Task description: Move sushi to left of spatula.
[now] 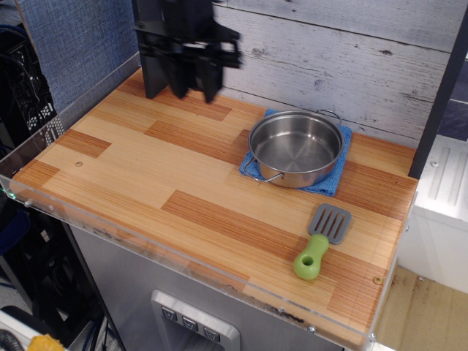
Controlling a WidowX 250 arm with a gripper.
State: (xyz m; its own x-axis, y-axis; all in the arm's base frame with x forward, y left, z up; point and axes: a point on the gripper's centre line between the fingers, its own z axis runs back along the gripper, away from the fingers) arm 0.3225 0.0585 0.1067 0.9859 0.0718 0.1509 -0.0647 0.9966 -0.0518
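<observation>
One wooden table [146, 172] of striped light and reddish planks fills most of the view, edged by a clear plastic lip along its near and left sides. No brand, label or readable writing shows on anything. Behind it runs a whitewashed plank wall [351, 58], with a blue fabric panel [73, 44] at about 10 o'clock and a dark upright post at the right edge. Below the near edge sits a grey metal cabinet front [190, 322] carrying a small panel of three buttons, too small to read.

At 12 o'clock the black arm's gripper [191, 82] hangs above the far end of the table, smeared by motion blur. Its fingers point down and appear close together, but whether they are clamped or parted cannot be told, nor whether anything sits between them. The sushi cannot be made out anywhere on the table; it may be hidden inside the blurred fingers.

Toward 2 o'clock a steel pan [295, 148] rests on a blue cloth [333, 179], whose corners peek out around it.

Near 4 o'clock the spatula [322, 241] lies flat on the wood, grey slotted blade toward the pan, lime-green handle pointing at the near edge, well apart from the gripper.
</observation>
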